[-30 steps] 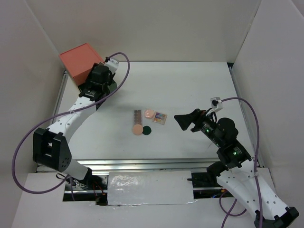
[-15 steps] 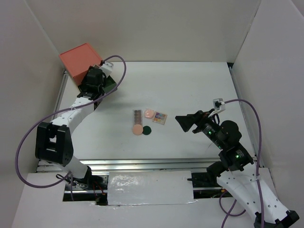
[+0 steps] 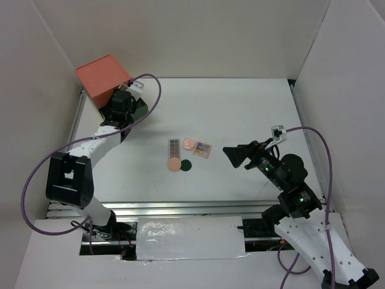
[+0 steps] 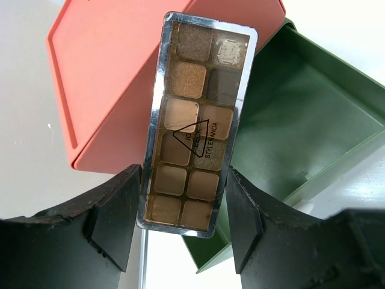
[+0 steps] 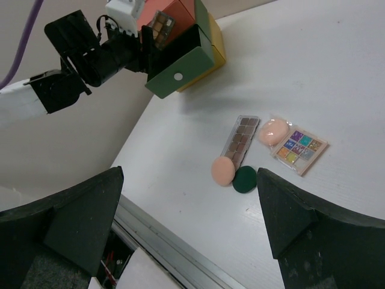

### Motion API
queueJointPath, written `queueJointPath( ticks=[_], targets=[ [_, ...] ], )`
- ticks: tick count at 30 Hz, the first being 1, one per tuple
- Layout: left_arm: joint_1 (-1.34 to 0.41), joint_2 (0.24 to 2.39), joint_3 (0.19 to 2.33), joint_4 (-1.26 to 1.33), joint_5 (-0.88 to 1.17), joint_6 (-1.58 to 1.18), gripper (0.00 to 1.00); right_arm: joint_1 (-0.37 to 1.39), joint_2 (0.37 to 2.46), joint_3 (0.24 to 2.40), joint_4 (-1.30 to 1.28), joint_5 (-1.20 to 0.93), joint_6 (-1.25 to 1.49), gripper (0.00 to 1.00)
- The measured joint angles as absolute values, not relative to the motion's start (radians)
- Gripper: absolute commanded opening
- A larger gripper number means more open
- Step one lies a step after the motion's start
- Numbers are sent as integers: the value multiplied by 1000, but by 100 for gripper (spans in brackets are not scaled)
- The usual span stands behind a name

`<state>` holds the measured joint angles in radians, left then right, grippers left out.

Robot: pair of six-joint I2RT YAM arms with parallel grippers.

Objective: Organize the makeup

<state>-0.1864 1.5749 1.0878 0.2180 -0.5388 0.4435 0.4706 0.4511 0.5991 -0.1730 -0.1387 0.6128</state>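
Nearest the bases, the right pincer point(image 3: 230, 154) is held wide and empty above the tabletop point(image 3: 252, 114), aimed at the makeup in the middle. It has barely shifted over the last second.

In that middle group nothing has been moved. A peach disc point(image 5: 222, 170) and a dark-green disc point(image 5: 244, 179) are seen side by side. Just beyond them lie a brown palette point(image 5: 242, 140), a pink disc point(image 5: 274, 129) and a multicolour palette point(image 5: 299, 147). The brown palette's long axis runs from near to far in the overhead view.

At the far left, the left arm has been swung further towards the red chest point(image 3: 102, 75). Its left pincer point(image 4: 183, 198) is clamped on the long edges of a second palette point(image 4: 195, 123), near that palette's closer end. The palette has thus been carried up to the open green drawer point(image 4: 301, 120).

The placing step is judged close, with lowering and release not yet done.

The held palette's long axis runs straight away from the pincer, leaning slightly right in the wrist view. Its free end is pointed at the chest, across the edge where the red top meets the drawer. Its colour pans are turned towards the wrist camera.
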Motion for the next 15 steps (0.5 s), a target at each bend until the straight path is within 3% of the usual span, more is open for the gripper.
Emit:
queueJointPath(
  ticks=[4, 15],
  targets=[
    [-186, 1590, 1087, 226, -546, 437, 77, 471, 437, 599, -173, -136, 613, 100],
    [-190, 1571, 1084, 224, -551, 412, 88, 471, 435, 599, -174, -126, 613, 100]
  ],
)
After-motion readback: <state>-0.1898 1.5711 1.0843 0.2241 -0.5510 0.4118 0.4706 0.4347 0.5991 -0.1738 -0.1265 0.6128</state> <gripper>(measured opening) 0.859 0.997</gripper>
